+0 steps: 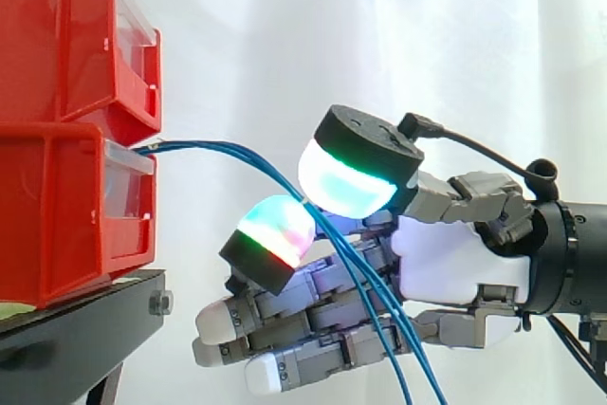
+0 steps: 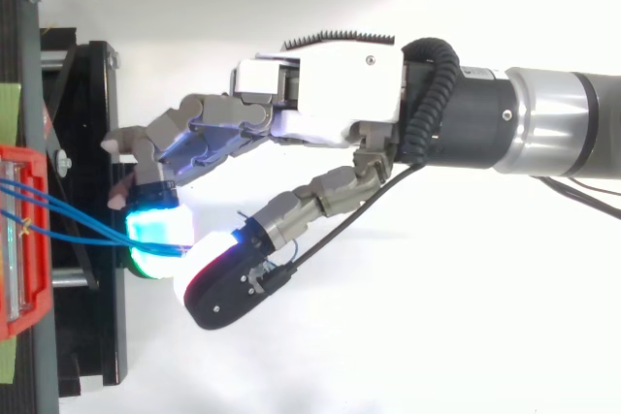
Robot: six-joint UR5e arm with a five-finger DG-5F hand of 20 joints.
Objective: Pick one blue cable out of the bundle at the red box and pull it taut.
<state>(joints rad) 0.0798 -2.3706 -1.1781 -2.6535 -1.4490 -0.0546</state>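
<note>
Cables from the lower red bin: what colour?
The cables are plain blue, no pattern; clearest in the side view.

Side cam stands beside the work at approx. its height and looks level across, very near: red bins (image 1: 57,139) at left of frame, arm enters from right edge. Top cam is above, looks down, also near; bins at left edge, arm from right. Both share bins' front, black stand (image 2: 92,191), blue cables (image 1: 237,154) & hand (image 1: 446,263).
</note>
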